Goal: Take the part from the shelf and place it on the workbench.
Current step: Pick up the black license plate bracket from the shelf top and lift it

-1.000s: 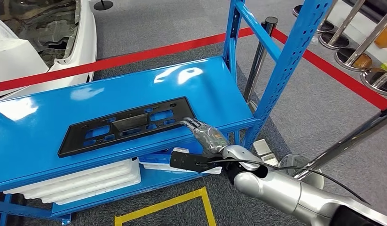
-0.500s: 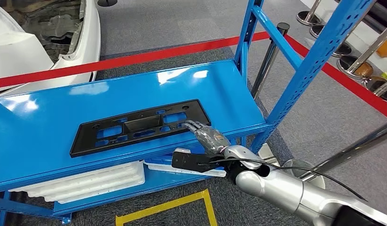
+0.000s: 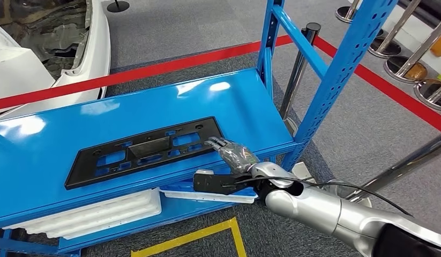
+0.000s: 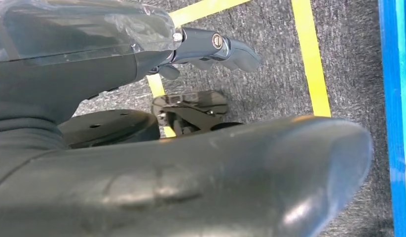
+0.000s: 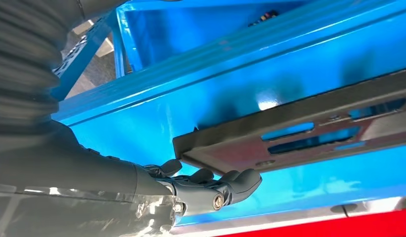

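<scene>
Up front in the head view, a flat black part (image 3: 146, 150) with cut-out slots lies on the upper board of a blue shelf (image 3: 57, 176), close to its front edge. The right hand (image 3: 229, 150) reaches onto that board from the near side, fingers stretched forward with their tips at the part's near right corner; it holds nothing. White trays (image 3: 95, 211) are stacked on the lower board, and a red tape line (image 3: 154, 68) crosses the grey floor behind the shelf. From the left wrist view, the left hand (image 4: 210, 47) hangs over grey carpet marked with yellow tape (image 4: 309, 59); whether its fingers are spread or curled I cannot tell. At the right wrist view, the right hand's fingers (image 5: 240, 181) lie extended just beside the corner of the part (image 5: 299, 133), apart from it or barely touching, with nothing gripped.
</scene>
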Available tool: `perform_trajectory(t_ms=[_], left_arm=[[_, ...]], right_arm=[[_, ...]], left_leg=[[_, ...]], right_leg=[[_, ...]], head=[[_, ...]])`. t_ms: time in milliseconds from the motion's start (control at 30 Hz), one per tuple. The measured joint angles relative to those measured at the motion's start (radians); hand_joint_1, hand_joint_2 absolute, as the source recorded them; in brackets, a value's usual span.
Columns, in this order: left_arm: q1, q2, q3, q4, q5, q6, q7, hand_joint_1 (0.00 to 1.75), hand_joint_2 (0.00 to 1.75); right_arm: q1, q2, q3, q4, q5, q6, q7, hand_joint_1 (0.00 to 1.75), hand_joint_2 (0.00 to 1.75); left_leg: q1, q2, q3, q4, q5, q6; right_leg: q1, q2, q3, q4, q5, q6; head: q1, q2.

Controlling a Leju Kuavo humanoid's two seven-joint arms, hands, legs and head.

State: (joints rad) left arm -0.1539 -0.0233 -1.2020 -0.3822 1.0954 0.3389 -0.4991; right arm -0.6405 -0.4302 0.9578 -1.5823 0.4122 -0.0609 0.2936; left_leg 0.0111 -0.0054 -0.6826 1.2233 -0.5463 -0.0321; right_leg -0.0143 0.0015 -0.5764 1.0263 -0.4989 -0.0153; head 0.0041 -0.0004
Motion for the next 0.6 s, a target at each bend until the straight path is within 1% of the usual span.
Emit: perform_trajectory(t_ms=[33, 67, 100, 133, 167, 200, 233, 267, 300, 333, 367, 400, 433, 467, 500, 533, 567, 600], left_arm=[[0.0, 0.0, 0.0, 0.0, -0.002, 0.0, 0.001, 0.0, 0.0], [-0.001, 0.0, 0.0, 0.0, -0.004, 0.0, 0.003, 0.0, 0.0], [-0.001, 0.0, 0.0, 0.0, -0.005, 0.0, 0.004, 0.0, 0.0], [-0.001, 0.0, 0.0, 0.0, -0.006, 0.001, 0.005, 0.0, 0.0], [-0.001, 0.0, 0.0, 0.0, -0.007, 0.001, 0.006, 0.0, 0.0], [-0.001, 0.0, 0.0, 0.0, -0.007, 0.001, 0.006, 0.0, 0.0], [-0.002, 0.0, 0.0, 0.0, -0.008, 0.001, 0.006, 0.0, 0.0], [-0.003, 0.0, 0.0, 0.0, -0.008, 0.001, 0.006, 0.0, 0.0], [-0.005, 0.0, 0.0, 0.0, -0.009, 0.001, 0.006, 0.0, 0.0], [-0.006, 0.0, 0.0, 0.0, -0.009, 0.001, 0.006, 0.0, 0.0], [-0.007, 0.0, 0.0, 0.0, -0.01, 0.001, 0.006, 0.0, 0.0], [-0.007, 0.0, 0.0, 0.0, -0.01, 0.001, 0.006, 0.0, 0.0], [-0.007, 0.0, 0.0, 0.0, -0.011, 0.001, 0.006, 0.0, 0.0], [-0.007, 0.0, 0.0, 0.0, -0.011, 0.001, 0.006, 0.0, 0.0], [-0.007, 0.0, 0.0, 0.0, -0.011, 0.001, 0.007, 0.0, 0.0], [-0.007, 0.0, 0.0, 0.0, -0.011, 0.002, 0.007, 0.0, 0.0], [-0.007, 0.0, 0.0, 0.0, -0.011, 0.002, 0.007, 0.0, 0.0], [-0.008, 0.0, 0.0, 0.0, -0.011, 0.003, 0.007, 0.0, 0.0]], right_arm=[[0.0, 0.0, 0.002, 0.002, 0.0, -0.002, 0.002, 0.0, 1.75], [-0.001, 0.0, 0.003, 0.005, 0.0, -0.004, 0.004, 0.0, 1.75], [-0.003, -0.001, 0.004, 0.007, 0.001, -0.007, 0.005, 0.0, 1.75], [-0.004, -0.001, 0.005, 0.009, 0.002, -0.009, 0.005, 0.0, 1.75], [-0.005, -0.001, 0.006, 0.012, 0.003, -0.011, 0.006, 0.0, 1.75], [-0.006, -0.002, 0.006, 0.014, 0.005, -0.013, 0.006, 0.0, 1.75], [-0.006, -0.002, 0.007, 0.017, 0.006, -0.015, 0.006, 0.0, 1.75], [-0.008, -0.002, 0.008, 0.019, 0.009, -0.018, 0.006, 0.0, 1.75], [-0.009, -0.003, 0.009, 0.022, 0.011, -0.022, 0.006, 0.0, 1.75], [-0.01, -0.003, 0.01, 0.025, 0.014, -0.027, 0.006, 0.0, 1.75], [-0.01, -0.003, 0.012, 0.029, 0.016, -0.032, 0.006, 0.0, 1.75], [-0.009, -0.004, 0.014, 0.034, 0.018, -0.037, 0.005, 0.0, 1.75], [-0.008, -0.004, 0.016, 0.038, 0.021, -0.042, 0.003, 0.0, 1.75], [-0.007, -0.004, 0.018, 0.043, 0.025, -0.046, 0.001, 0.0, 1.75], [-0.007, -0.004, 0.019, 0.047, 0.029, -0.051, 0.0, 0.0, 1.75], [-0.008, -0.004, 0.019, 0.05, 0.033, -0.054, -0.002, 0.0, 1.75], [-0.01, -0.003, 0.02, 0.054, 0.035, -0.057, -0.003, 0.0, 1.75], [-0.011, -0.003, 0.02, 0.058, 0.037, -0.059, -0.004, 0.0, 1.75]], left_leg=[[0.0, 0.0, 0.031, -0.07, 0.036, 0.003], [-0.001, -0.001, 0.057, -0.132, 0.061, 0.007], [-0.003, -0.001, 0.074, -0.173, 0.073, 0.011], [-0.005, -0.001, 0.079, -0.189, 0.072, 0.015], [-0.007, -0.001, 0.079, -0.193, 0.07, 0.019], [-0.006, -0.001, 0.08, -0.196, 0.07, 0.024], [-0.005, 0.0, 0.083, -0.2, 0.071, 0.03], [-0.003, 0.0, 0.086, -0.205, 0.072, 0.036], [-0.001, 0.001, 0.089, -0.21, 0.073, 0.042], [-0.001, 0.001, 0.091, -0.211, 0.072, 0.046], [-0.002, 0.001, 0.091, -0.21, 0.071, 0.049], [-0.002, 0.001, 0.092, -0.21, 0.069, 0.05], [-0.003, 0.001, 0.093, -0.209, 0.067, 0.051], [-0.002, 0.001, 0.095, -0.208, 0.064, 0.051], [-0.002, 0.0, 0.099, -0.206, 0.06, 0.049], [-0.001, 0.0, 0.103, -0.204, 0.055, 0.046], [-0.002, -0.001, 0.105, -0.2, 0.05, 0.042], [-0.004, -0.001, 0.106, -0.197, 0.047, 0.037]], right_leg=[[0.0, 0.001, 0.006, 0.0, -0.004, 0.003], [0.001, 0.002, 0.009, 0.001, -0.009, 0.007], [0.002, 0.002, 0.011, 0.002, -0.011, 0.01], [0.003, 0.003, 0.011, 0.002, -0.013, 0.015], [0.004, 0.003, 0.011, 0.001, -0.013, 0.019], [0.003, 0.004, 0.011, 0.0, -0.015, 0.024], [0.002, 0.003, 0.01, 0.005, -0.02, 0.029], [0.002, 0.003, 0.003, 0.025, -0.034, 0.033], [0.001, 0.003, -0.016, 0.066, -0.057, 0.037], [0.0, 0.002, -0.044, 0.124, -0.085, 0.039], [0.0, 0.002, -0.081, 0.193, -0.113, 0.041], [-0.001, 0.002, -0.114, 0.249, -0.128, 0.043], [-0.001, 0.002, -0.133, 0.276, -0.124, 0.044], [-0.001, 0.002, -0.135, 0.264, -0.101, 0.044], [-0.002, 0.002, -0.117, 0.214, -0.062, 0.043], [-0.002, 0.001, -0.089, 0.145, -0.023, 0.042], [-0.001, 0.001, -0.063, 0.083, 0.003, 0.04], [0.001, 0.001, -0.045, 0.041, 0.017, 0.037]], head=[[-0.002, 0.0], [-0.004, 0.0], [-0.005, 0.0], [-0.006, 0.0], [-0.006, 0.0], [-0.005, 0.0], [-0.005, 0.0], [-0.002, 0.0], [0.001, 0.0], [0.006, 0.0], [0.011, 0.0], [0.015, 0.0], [0.018, 0.0], [0.022, 0.0], [0.026, 0.0], [0.03, 0.0], [0.033, 0.0], [0.035, 0.0]])
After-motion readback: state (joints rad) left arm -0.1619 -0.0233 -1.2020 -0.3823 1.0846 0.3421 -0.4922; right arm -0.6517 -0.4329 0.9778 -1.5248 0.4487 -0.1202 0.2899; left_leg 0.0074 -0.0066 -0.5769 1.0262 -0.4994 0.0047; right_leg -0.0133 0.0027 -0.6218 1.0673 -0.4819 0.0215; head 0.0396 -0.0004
